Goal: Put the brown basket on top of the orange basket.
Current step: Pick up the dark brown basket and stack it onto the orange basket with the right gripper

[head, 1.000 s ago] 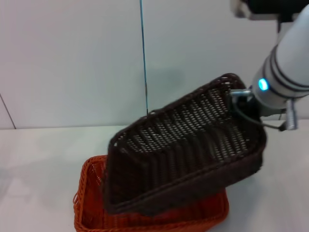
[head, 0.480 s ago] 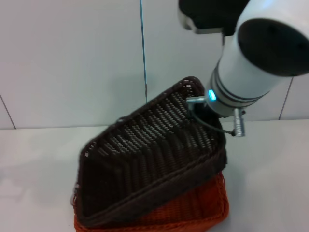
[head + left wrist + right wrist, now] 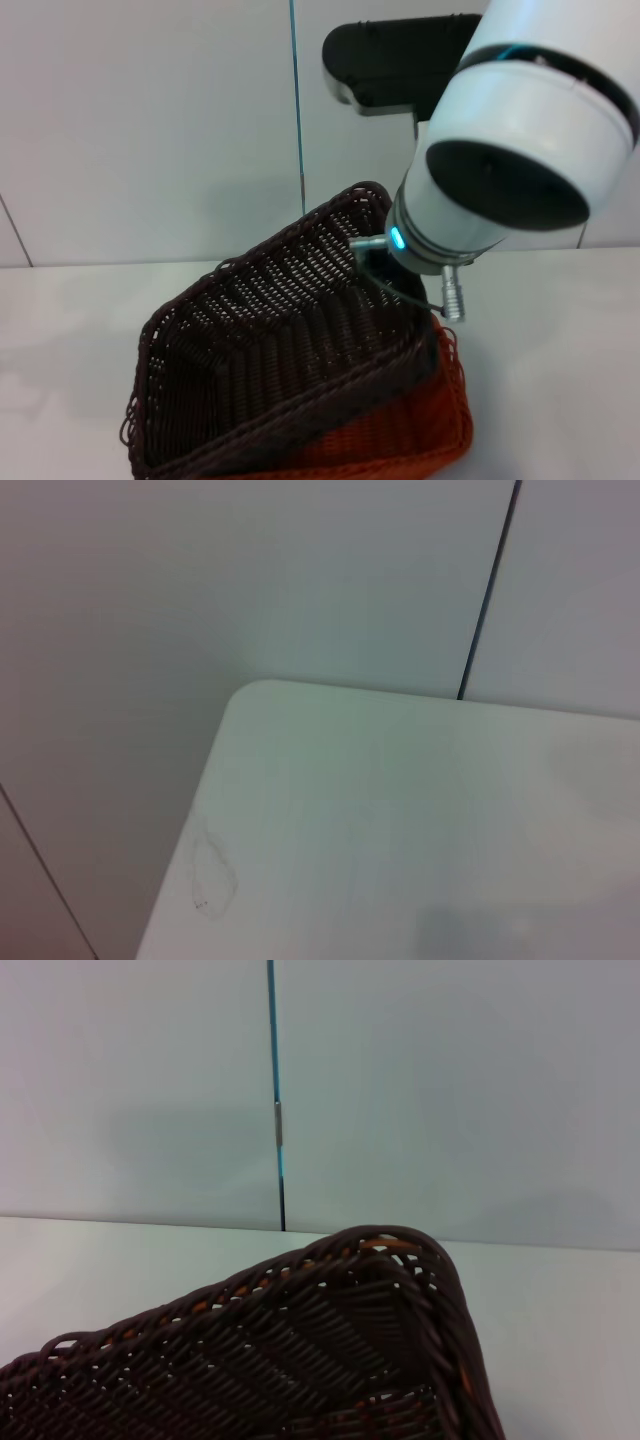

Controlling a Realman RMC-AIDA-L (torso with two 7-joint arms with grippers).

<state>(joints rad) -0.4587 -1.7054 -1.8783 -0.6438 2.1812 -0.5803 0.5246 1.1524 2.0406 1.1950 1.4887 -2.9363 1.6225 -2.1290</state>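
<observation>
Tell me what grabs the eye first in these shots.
The big dark brown basket dominates the head view, tilted with its far right corner raised and its low near-left end sunk over the orange basket beneath it. Right behind it looms the white right arm, its end effector at the raised corner, fingers hidden. The left wrist view shows only the bare white table corner.

Can't really see the right gripper at all in the head view, the fat white right arm (image 3: 510, 150) sits right in front of it, so no telling how the jaws stand. The orange basket (image 3: 400, 440) is mostly buried under the brown basket (image 3: 280, 350), and both get cut off by the bottom edge. The right wrist view only catches one corner of the brown basket (image 3: 330, 1360).
</observation>
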